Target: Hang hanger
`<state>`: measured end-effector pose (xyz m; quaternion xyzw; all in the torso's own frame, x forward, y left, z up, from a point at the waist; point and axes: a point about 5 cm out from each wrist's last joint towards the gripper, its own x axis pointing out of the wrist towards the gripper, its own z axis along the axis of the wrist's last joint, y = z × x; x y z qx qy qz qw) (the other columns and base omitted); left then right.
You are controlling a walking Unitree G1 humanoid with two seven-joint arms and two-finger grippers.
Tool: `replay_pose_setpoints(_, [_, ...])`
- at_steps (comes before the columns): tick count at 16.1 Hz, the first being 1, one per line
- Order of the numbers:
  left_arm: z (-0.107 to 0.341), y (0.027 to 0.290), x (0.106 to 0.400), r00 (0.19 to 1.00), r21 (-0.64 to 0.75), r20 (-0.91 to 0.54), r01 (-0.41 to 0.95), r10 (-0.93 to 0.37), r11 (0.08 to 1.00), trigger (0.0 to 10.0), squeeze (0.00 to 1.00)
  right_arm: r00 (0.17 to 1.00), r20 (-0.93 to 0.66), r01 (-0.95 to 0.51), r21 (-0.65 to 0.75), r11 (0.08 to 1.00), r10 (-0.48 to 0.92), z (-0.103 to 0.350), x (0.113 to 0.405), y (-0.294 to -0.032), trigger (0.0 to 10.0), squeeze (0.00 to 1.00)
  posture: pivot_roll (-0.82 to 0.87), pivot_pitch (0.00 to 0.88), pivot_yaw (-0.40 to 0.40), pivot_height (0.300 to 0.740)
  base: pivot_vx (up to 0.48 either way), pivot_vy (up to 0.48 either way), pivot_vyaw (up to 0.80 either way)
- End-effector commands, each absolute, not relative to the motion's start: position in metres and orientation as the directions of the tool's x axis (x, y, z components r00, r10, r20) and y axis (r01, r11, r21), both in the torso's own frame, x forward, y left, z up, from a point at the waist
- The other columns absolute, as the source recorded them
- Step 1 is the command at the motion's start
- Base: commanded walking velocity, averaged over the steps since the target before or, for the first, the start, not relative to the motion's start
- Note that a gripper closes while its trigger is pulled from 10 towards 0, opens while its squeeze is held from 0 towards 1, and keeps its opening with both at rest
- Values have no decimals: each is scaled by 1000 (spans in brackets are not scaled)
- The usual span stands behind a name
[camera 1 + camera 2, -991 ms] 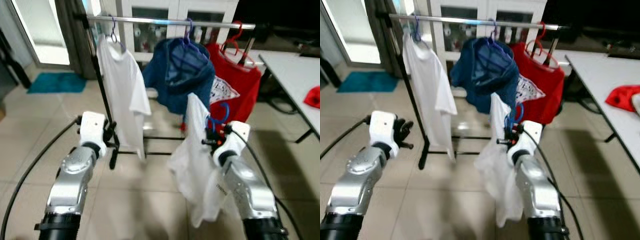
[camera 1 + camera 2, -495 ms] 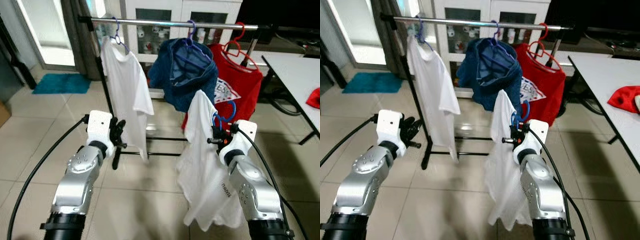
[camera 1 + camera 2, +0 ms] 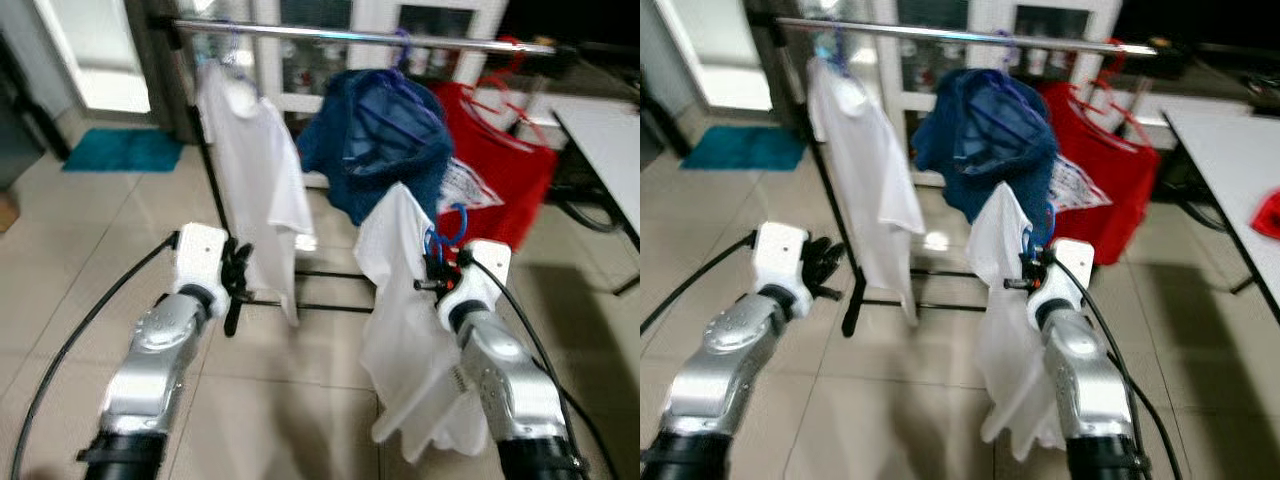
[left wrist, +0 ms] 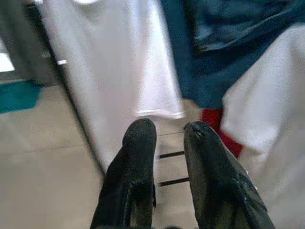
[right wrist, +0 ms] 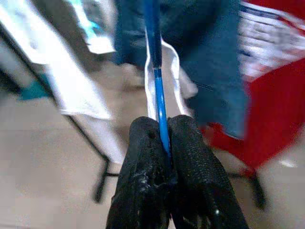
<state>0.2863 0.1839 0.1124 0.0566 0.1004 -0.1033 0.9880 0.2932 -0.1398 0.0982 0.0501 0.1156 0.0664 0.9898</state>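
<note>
A clothes rack (image 3: 205, 170) stands on the tiled floor (image 3: 90, 250) ahead of the robot, its metal rail (image 3: 330, 36) running across the top. Three garments hang from that rail, each on its own hanger: one white T-shirt (image 3: 255, 175) near the rail's left end, one dark blue garment (image 3: 385, 140) around the middle, and one red shirt (image 3: 500, 160) toward the right end.

A fourth garment, a second white shirt (image 3: 405, 320), is off the rail. It hangs on a blue hanger (image 3: 447, 228) held up in front of the rack, below the blue garment and the red shirt. The right gripper (image 5: 164, 140) has its two black fingers pressed tight on the thin blue shaft of that hanger, and the white shirt drapes down beside the right arm.

The left gripper (image 4: 167, 138) is raised at the rack's left side, near the lower hem of the hanging white T-shirt, touching nothing. Its two fingers stand a narrow gap apart with nothing between them.

One teal mat (image 3: 125, 150) lies on the floor at the far left, behind the rack. The corner of a white table (image 3: 605, 130) shows at the right, with one red item (image 3: 1268, 213) lying on it.
</note>
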Motion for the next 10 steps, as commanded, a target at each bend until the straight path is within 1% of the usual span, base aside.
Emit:
replay_pose_setpoints(1, [118, 176, 289, 956, 86, -192, 241, -222, 967, 10000, 0, 969, -202, -124, 95, 988, 141, 102, 292, -143, 10000, 0, -38, 39, -22, 740, 368, 0, 800])
replay_pose_setpoints(3, [117, 175, 291, 958, 65, -194, 227, -211, 972, 10000, 0, 969, -194, -134, 105, 985, 153, 103, 290, -141, 10000, 0, -54, 33, -26, 740, 360, 0, 800])
replay_pose_setpoints(6, [118, 170, 290, 956, 67, -191, 240, -224, 968, 10000, 0, 971, -194, -118, 126, 985, 141, 102, 293, -148, 10000, 0, -40, 28, -35, 740, 345, 0, 0])
replay_pose_setpoints(9, [119, 177, 289, 961, 85, -186, 225, -206, 971, 10000, 0, 972, -184, -125, 131, 983, 148, 105, 297, -145, 10000, 0, -29, 17, -54, 740, 347, 0, 0])
replay_pose_setpoints(10, [120, 177, 287, 961, 87, -184, 225, -206, 971, 10000, 0, 968, -186, -148, 127, 981, 170, 105, 297, -142, 10000, 0, -24, 13, -60, 740, 345, 0, 0])
